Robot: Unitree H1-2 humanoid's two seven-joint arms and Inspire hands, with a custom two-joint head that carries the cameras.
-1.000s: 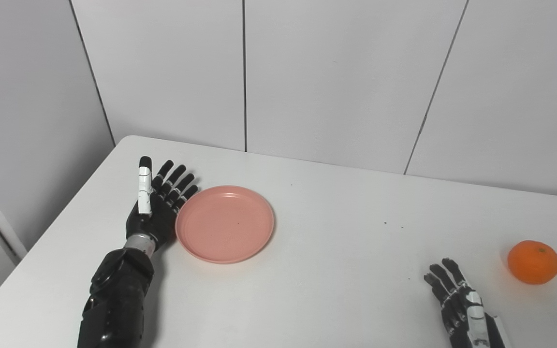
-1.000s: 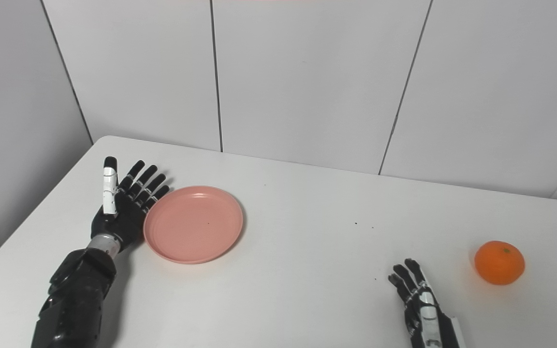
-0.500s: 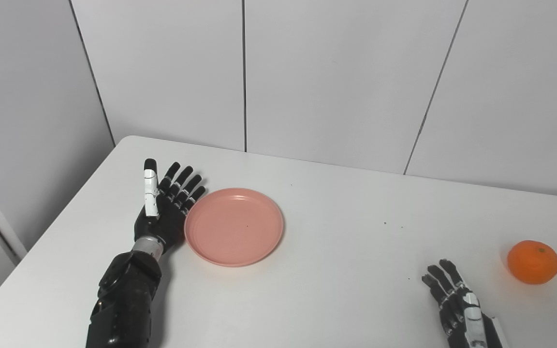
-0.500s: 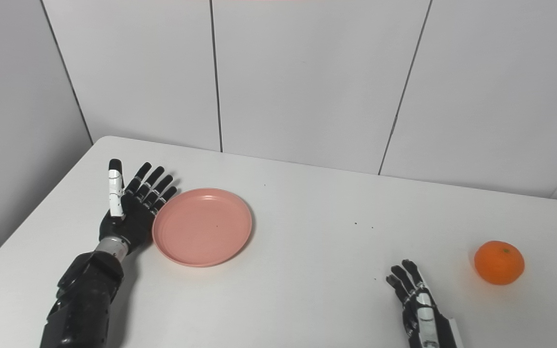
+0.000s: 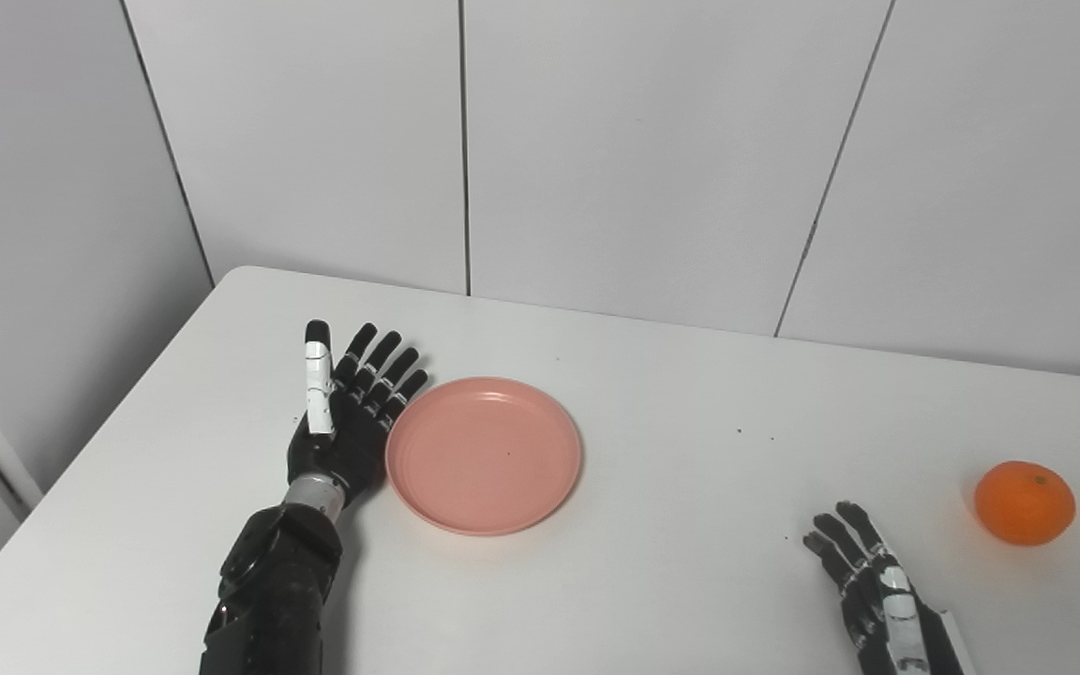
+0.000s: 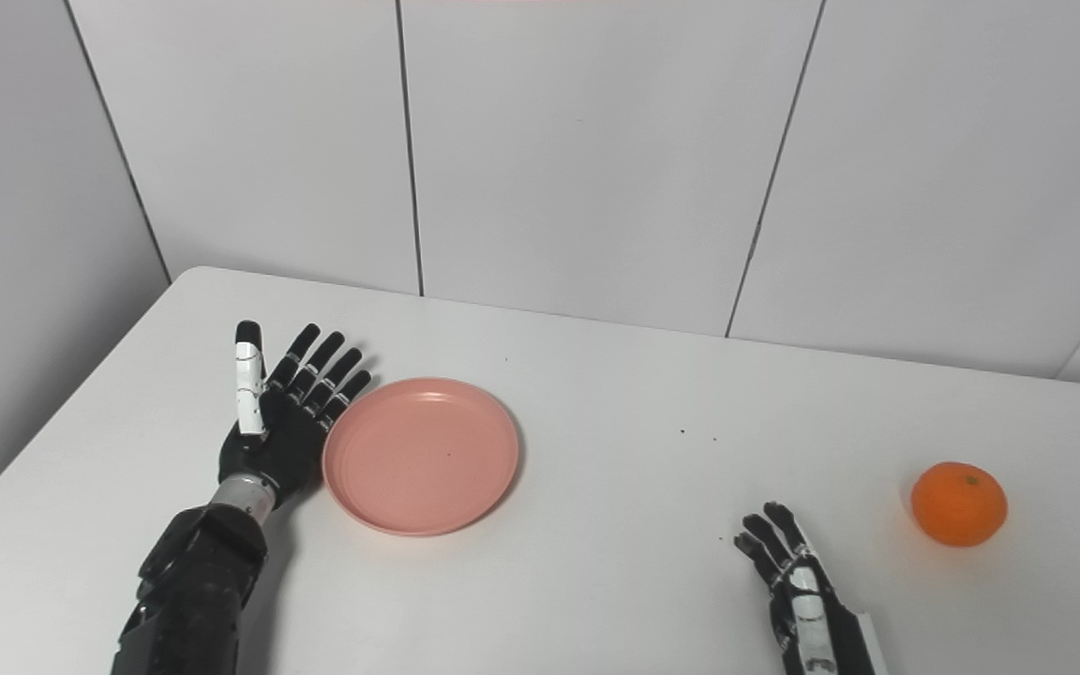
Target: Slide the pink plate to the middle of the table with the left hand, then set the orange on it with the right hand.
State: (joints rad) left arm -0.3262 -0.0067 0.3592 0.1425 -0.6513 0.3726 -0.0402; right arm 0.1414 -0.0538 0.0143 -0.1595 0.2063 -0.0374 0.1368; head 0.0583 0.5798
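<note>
Pink plastic: plate [image 5: 485, 456], round and shallow, flat on the table [image 5: 671, 394], left of frame centre; nothing on it.
Left hand: my left hand [image 5: 345, 417] stands on edge at the plate's left rim, palm facing it, fingers [image 5: 388, 367] straight and spread apart, thumb up; it grips nothing.
Contact: palm and lower fingers sit against the rim or just beside it; I cannot tell for sure that they touch.
Key relation: plate lies directly to the right of my left palm, between the palm and the bare middle of the table. Push line runs left to right across the frame.
Axis: plate is round, so no long axis to mind; my hand's long axis points toward the upper right, roughly across the push line.
Right hand: my right hand [image 6: 798, 586], bottom right of frame, low over the table, fingers spread, empty.
Orange: orange [image 6: 958, 503] on the table at far right, well apart from the plate, up and to the right of my right hand, near it.
Nearer hand: left for the plate, right for the orange.
Step, as I judge it: slide under way, plate not yet central; the orange waits.
Risk: rim slipping off my palm toward the near edge.
</note>
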